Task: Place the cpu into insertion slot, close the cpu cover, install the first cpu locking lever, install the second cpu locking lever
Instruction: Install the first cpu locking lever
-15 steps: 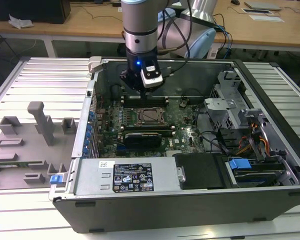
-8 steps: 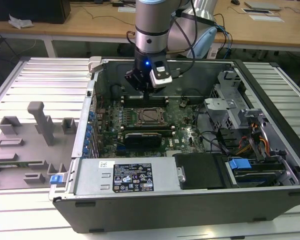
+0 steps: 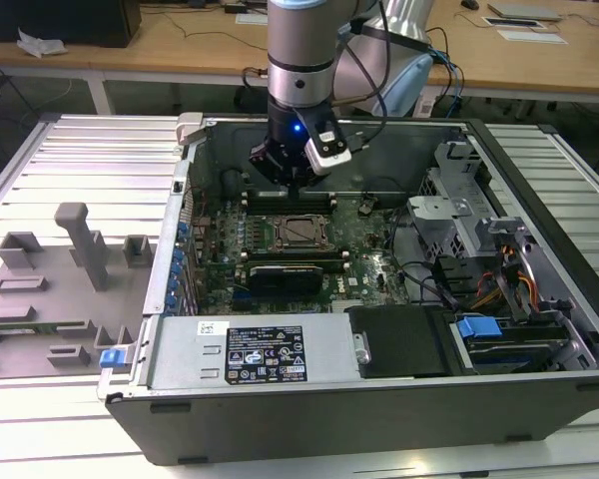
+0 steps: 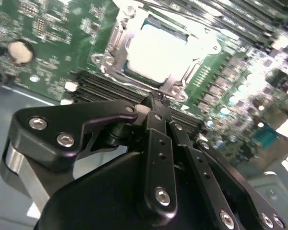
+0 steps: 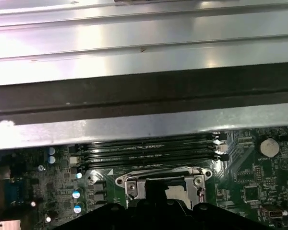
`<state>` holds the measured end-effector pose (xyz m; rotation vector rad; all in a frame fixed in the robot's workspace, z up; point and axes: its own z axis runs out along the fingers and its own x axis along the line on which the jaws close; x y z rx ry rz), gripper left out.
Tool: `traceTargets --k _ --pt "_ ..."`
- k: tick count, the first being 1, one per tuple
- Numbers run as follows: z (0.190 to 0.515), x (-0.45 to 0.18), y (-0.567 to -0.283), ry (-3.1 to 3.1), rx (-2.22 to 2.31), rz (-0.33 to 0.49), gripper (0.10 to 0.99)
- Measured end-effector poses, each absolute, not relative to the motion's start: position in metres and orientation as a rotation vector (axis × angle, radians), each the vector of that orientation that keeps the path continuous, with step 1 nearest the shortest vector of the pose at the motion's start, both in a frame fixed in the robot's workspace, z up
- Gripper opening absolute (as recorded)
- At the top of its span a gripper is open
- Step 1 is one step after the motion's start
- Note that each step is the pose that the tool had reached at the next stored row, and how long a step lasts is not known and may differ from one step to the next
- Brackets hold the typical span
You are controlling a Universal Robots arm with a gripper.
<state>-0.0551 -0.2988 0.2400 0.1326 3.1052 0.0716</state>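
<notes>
The gripper [image 4: 156, 103], fingers closed together and holding nothing, hovers beside the cpu cover [image 4: 116, 45], which frames the pale cpu [image 4: 158, 50] at upper centre.

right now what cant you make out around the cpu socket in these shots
- Locking levers: too thin to tell latched or free in the exterior view; glare washes them out in the second wrist view.
- The cpu: its top is bleached by glare in the second wrist view.
- The cpu cover: its near part is hidden behind the hand in the first wrist view.
- The insertion slot: too small in the exterior view to show contacts.
</notes>
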Motion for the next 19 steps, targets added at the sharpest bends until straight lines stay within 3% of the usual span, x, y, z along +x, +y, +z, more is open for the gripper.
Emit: traceTargets --k 19 --pt "0.231 -0.053 -0.326 3.114 0.109 0.051 0.106"
